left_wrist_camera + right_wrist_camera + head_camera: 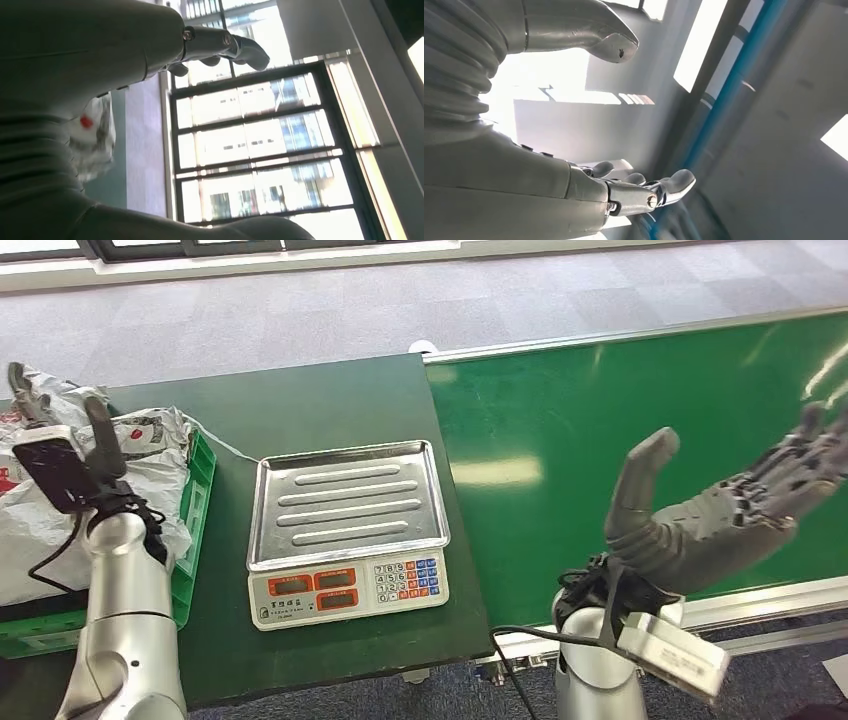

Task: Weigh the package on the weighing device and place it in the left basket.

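The white plastic package [150, 455] with red and black print lies in the green basket [200, 502] at the left of the dark table; a part of the package [95, 135] shows past my left palm. My left hand [55, 435] is raised above the basket, fingers apart and pointing up, holding nothing. The weighing scale [345, 530] stands mid-table with its steel pan [345, 502] bare. My right hand [735, 505] hovers open, palm up, over the green conveyor belt [560, 440], fingers spread and nothing in it.
The scale's keypad and red displays [345, 588] face the table's front edge. A metal rail [760, 602] borders the near side of the belt. Grey carpet floor [300, 310] lies beyond the table, with windows further back.
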Robot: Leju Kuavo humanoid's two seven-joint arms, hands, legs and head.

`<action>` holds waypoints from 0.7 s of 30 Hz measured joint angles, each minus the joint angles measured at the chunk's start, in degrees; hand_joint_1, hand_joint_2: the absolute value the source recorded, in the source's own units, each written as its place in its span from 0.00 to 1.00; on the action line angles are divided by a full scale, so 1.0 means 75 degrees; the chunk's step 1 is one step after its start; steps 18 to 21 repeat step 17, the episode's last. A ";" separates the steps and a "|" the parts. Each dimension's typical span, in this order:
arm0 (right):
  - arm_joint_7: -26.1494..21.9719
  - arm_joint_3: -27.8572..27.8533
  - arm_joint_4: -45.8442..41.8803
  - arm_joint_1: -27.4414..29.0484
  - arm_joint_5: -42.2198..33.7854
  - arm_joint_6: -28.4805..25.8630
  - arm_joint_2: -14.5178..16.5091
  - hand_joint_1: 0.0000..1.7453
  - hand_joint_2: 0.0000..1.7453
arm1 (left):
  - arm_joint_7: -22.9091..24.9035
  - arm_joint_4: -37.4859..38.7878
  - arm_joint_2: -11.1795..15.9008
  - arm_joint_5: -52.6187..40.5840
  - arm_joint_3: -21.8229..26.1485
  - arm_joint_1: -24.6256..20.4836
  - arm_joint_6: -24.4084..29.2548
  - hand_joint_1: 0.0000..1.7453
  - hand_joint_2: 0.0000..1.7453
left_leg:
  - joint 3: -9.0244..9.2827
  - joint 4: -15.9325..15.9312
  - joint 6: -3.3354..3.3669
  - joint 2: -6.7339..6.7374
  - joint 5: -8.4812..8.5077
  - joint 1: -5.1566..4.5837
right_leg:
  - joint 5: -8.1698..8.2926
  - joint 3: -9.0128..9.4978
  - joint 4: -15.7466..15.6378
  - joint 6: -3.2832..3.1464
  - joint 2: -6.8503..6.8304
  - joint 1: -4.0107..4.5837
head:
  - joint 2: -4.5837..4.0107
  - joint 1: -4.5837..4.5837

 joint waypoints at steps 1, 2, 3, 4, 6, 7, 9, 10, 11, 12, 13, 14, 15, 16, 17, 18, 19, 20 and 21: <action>-0.0001 0.0063 0.0252 0.0012 -0.0163 0.0000 -0.0017 0.00 1.00 | 0.0037 -0.0225 -0.0109 0.0137 -0.0409 0.0200 0.0066 0.00 1.00 | -0.0006 0.0000 0.0003 -0.0008 0.0002 -0.0001 | 0.0000 -0.0002 0.0000 0.0001 -0.0007 -0.0001 | 0.0000 0.0001; -0.0009 0.0114 0.0464 0.0019 -0.0237 0.0001 -0.0027 0.00 1.00 | 0.0052 -0.0414 -0.0189 0.0257 -0.0764 0.0365 0.0127 0.00 1.00 | -0.0009 0.0001 0.0006 -0.0009 0.0004 -0.0001 | 0.0000 -0.0005 0.0000 0.0001 -0.0011 -0.0001 | 0.0000 0.0001; -0.0011 0.0154 0.0644 0.0022 -0.0287 0.0001 -0.0035 0.00 1.00 | 0.0059 -0.0567 -0.0235 0.0358 -0.1055 0.0500 0.0172 0.00 1.00 | -0.0011 0.0001 0.0006 -0.0005 0.0004 -0.0001 | 0.0001 -0.0008 0.0000 0.0002 -0.0011 0.0000 | 0.0000 0.0001; 0.0008 0.0188 0.0814 0.0025 -0.0350 0.0006 -0.0047 0.00 1.00 | 0.0061 -0.0706 -0.0266 0.0438 -0.1309 0.0611 0.0212 0.00 1.00 | -0.0010 0.0000 0.0006 -0.0001 0.0004 -0.0001 | 0.0001 -0.0012 0.0000 0.0002 -0.0008 0.0000 | 0.0000 0.0000; 0.0124 0.0270 0.1150 0.0022 -0.0514 0.0051 -0.0095 0.00 1.00 | 0.0055 -0.0948 -0.0338 0.0524 -0.1763 0.0806 0.0291 0.00 1.00 | -0.0011 0.0000 0.0006 -0.0003 0.0004 0.0000 | 0.0000 -0.0016 0.0000 0.0003 -0.0007 0.0000 | 0.0000 -0.0002; 0.0200 0.0320 0.1323 0.0017 -0.0594 0.0083 -0.0130 0.00 1.00 | 0.0051 -0.1052 -0.0394 0.0543 -0.1979 0.0908 0.0332 0.00 1.00 | -0.0012 0.0000 0.0006 -0.0009 0.0004 0.0000 | -0.0002 -0.0016 0.0000 0.0005 -0.0010 0.0001 | 0.0000 -0.0002; 0.0315 0.0421 0.1687 0.0013 -0.0698 0.0132 -0.0201 0.00 1.00 | 0.0048 -0.1215 -0.0526 0.0565 -0.2401 0.1125 0.0412 0.00 1.00 | -0.0016 -0.0001 0.0006 -0.0018 0.0004 0.0001 | -0.0006 -0.0015 0.0000 0.0009 -0.0015 0.0002 | 0.0000 -0.0001; 0.0342 0.0459 0.1845 0.0021 -0.0722 0.0149 -0.0230 0.00 1.00 | 0.0047 -0.1284 -0.0597 0.0572 -0.2607 0.1228 0.0446 0.00 1.00 | -0.0018 -0.0001 0.0006 -0.0019 0.0004 0.0001 | -0.0007 -0.0016 0.0000 0.0010 -0.0016 0.0002 | 0.0000 0.0000; 0.0359 0.0491 0.1985 0.0040 -0.0740 0.0173 -0.0254 0.00 1.00 | 0.0048 -0.1349 -0.0664 0.0578 -0.2801 0.1327 0.0474 0.00 1.00 | -0.0020 -0.0001 0.0006 -0.0017 0.0004 0.0000 | -0.0007 -0.0017 0.0000 0.0011 -0.0014 0.0001 | 0.0000 0.0001; 0.0372 0.0515 0.2094 0.0076 -0.0762 0.0207 -0.0271 0.00 1.00 | 0.0053 -0.1415 -0.0723 0.0590 -0.2976 0.1412 0.0491 0.00 1.00 | -0.0021 -0.0001 0.0007 -0.0015 0.0004 0.0000 | -0.0007 -0.0018 0.0000 0.0011 -0.0013 0.0001 | 0.0000 0.0001; 0.0377 0.0531 0.2183 0.0129 -0.0790 0.0250 -0.0283 0.00 1.00 | 0.0066 -0.1485 -0.0777 0.0615 -0.3137 0.1496 0.0498 0.00 1.00 | -0.0021 0.0000 0.0007 -0.0014 0.0003 0.0000 | -0.0007 -0.0019 -0.0001 0.0011 -0.0013 0.0000 | 0.0000 0.0000; 0.0382 0.0539 0.2256 0.0198 -0.0833 0.0308 -0.0290 0.00 1.00 | 0.0091 -0.1559 -0.0824 0.0642 -0.3279 0.1578 0.0498 0.00 1.00 | -0.0021 0.0000 0.0007 -0.0016 0.0003 -0.0001 | -0.0007 -0.0019 -0.0001 0.0011 -0.0013 0.0000 | 0.0000 0.0000; 0.0393 0.0543 0.2302 0.0279 -0.0884 0.0381 -0.0294 0.00 1.00 | 0.0120 -0.1636 -0.0870 0.0672 -0.3415 0.1662 0.0498 0.00 1.00 | -0.0023 0.0000 0.0007 -0.0018 0.0003 -0.0001 | -0.0007 -0.0019 -0.0001 0.0012 -0.0015 0.0000 | 0.0000 -0.0001; 0.0404 0.0545 0.2332 0.0358 -0.0930 0.0455 -0.0297 0.00 1.00 | 0.0150 -0.1715 -0.0913 0.0699 -0.3546 0.1741 0.0498 0.00 1.00 | -0.0024 0.0000 0.0007 -0.0020 0.0002 -0.0001 | -0.0008 -0.0020 -0.0001 0.0012 -0.0016 0.0000 | 0.0000 -0.0001; 0.0410 0.0545 0.2342 0.0400 -0.0955 0.0498 -0.0297 0.00 1.00 | 0.0167 -0.1755 -0.0937 0.0708 -0.3610 0.1783 0.0498 0.00 1.00 | -0.0025 0.0000 0.0007 -0.0020 0.0002 -0.0001 | -0.0008 -0.0021 -0.0001 0.0012 -0.0016 0.0000 | 0.0000 -0.0001; 0.0410 0.0545 0.2342 0.0400 -0.0955 0.0498 -0.0297 0.00 1.00 | 0.0167 -0.1755 -0.0937 0.0708 -0.3610 0.1783 0.0498 0.00 1.00 | -0.0025 0.0000 0.0007 -0.0020 0.0002 -0.0001 | -0.0008 -0.0021 -0.0001 0.0012 -0.0016 0.0000 | 0.0000 -0.0001; 0.0410 0.0545 0.2342 0.0400 -0.0955 0.0498 -0.0297 0.00 1.00 | 0.0167 -0.1755 -0.0937 0.0708 -0.3610 0.1783 0.0498 0.00 1.00 | -0.0025 0.0000 0.0007 -0.0020 0.0002 -0.0001 | -0.0008 -0.0021 -0.0001 0.0012 -0.0016 0.0000 | 0.0000 -0.0001; 0.0410 0.0545 0.2342 0.0400 -0.0955 0.0498 -0.0297 0.00 1.00 | 0.0167 -0.1755 -0.0937 0.0708 -0.3610 0.1783 0.0498 0.00 1.00 | -0.0025 0.0000 0.0007 -0.0020 0.0002 -0.0001 | -0.0008 -0.0021 -0.0001 0.0012 -0.0016 0.0000 | 0.0000 -0.0001; 0.0410 0.0545 0.2342 0.0400 -0.0955 0.0498 -0.0297 0.00 1.00 | 0.0167 -0.1755 -0.0937 0.0708 -0.3610 0.1783 0.0498 0.00 1.00 | -0.0025 0.0000 0.0007 -0.0020 0.0002 -0.0001 | -0.0008 -0.0021 -0.0001 0.0012 -0.0016 0.0000 | 0.0000 -0.0001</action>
